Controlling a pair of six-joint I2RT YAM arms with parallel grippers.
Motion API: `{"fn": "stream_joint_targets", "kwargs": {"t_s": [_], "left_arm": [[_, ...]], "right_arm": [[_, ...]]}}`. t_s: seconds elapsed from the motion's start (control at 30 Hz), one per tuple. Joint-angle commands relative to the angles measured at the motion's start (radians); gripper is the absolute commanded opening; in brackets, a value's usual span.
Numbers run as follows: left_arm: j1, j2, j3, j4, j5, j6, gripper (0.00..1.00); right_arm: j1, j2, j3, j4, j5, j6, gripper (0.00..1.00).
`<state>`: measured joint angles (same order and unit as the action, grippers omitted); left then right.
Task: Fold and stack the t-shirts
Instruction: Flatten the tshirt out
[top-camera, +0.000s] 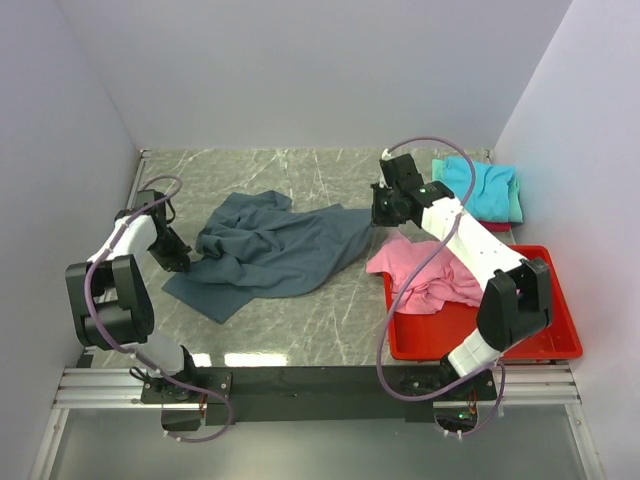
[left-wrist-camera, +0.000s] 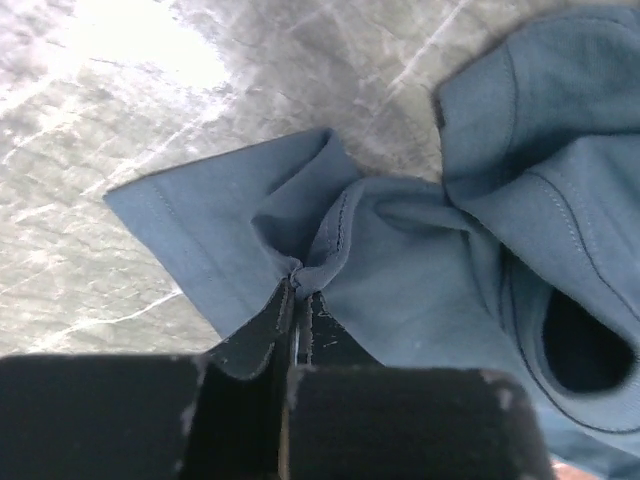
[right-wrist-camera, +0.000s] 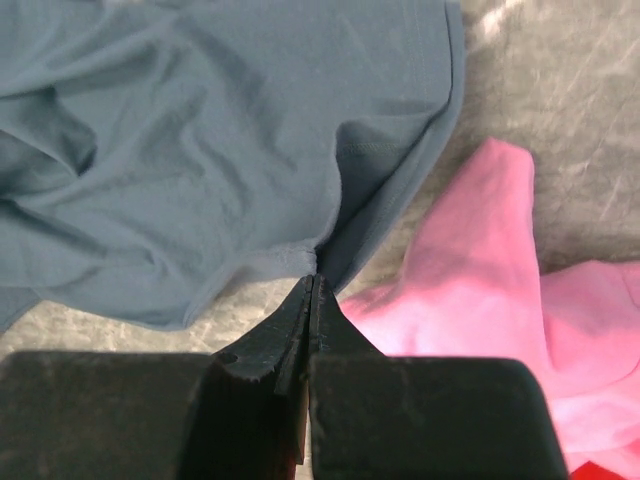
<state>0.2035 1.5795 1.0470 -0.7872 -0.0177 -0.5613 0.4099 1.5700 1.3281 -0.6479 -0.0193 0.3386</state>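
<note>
Crosswise on the desk (top-camera: 300, 335) lies the grey tee (top-camera: 275, 250), rumpled, its long axis running left to right and tilting slightly away toward the right end. The left pincer (top-camera: 186, 262) is clamped on a bunched edge at the tee's left end; the right pincer (top-camera: 383, 215) pinches the hem at its right end. Just beside that end, a pink tee (top-camera: 425, 270) spills over the red bin's (top-camera: 545, 345) far-left corner. Folded tees (top-camera: 480, 188), turquoise on top, sit far right.

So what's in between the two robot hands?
The blue-grey t-shirt, crumpled on the table. The left gripper pinches one edge and the right gripper the other. The top view shows it best.
</note>
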Motion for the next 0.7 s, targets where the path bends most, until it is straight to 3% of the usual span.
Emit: {"fn": "stream_joint_targets", "kwargs": {"t_s": [0.0, 0.07, 0.23, 0.47, 0.57, 0.67], "left_arm": [[0.005, -0.012, 0.028, 0.02, 0.051, 0.001, 0.01], [0.011, -0.027, 0.076, -0.003, 0.065, -0.006, 0.01], [0.033, -0.053, 0.387, -0.075, 0.13, -0.078, 0.01], [0.086, -0.038, 0.879, -0.13, 0.271, -0.209, 0.01], [0.105, -0.068, 0.977, -0.119, 0.306, -0.271, 0.01], [0.122, -0.108, 1.05, -0.122, 0.332, -0.304, 0.0]], "right_arm": [[0.009, 0.019, 0.097, 0.002, 0.013, -0.019, 0.0], [0.007, 0.031, 0.167, -0.002, 0.015, -0.027, 0.0], [0.006, 0.088, 0.396, -0.076, 0.062, -0.059, 0.0], [0.003, 0.202, 0.886, -0.214, 0.097, -0.11, 0.0], [0.003, 0.196, 0.983, -0.237, 0.088, -0.127, 0.0], [0.004, 0.121, 0.941, -0.199, 0.026, -0.153, 0.0]]}}
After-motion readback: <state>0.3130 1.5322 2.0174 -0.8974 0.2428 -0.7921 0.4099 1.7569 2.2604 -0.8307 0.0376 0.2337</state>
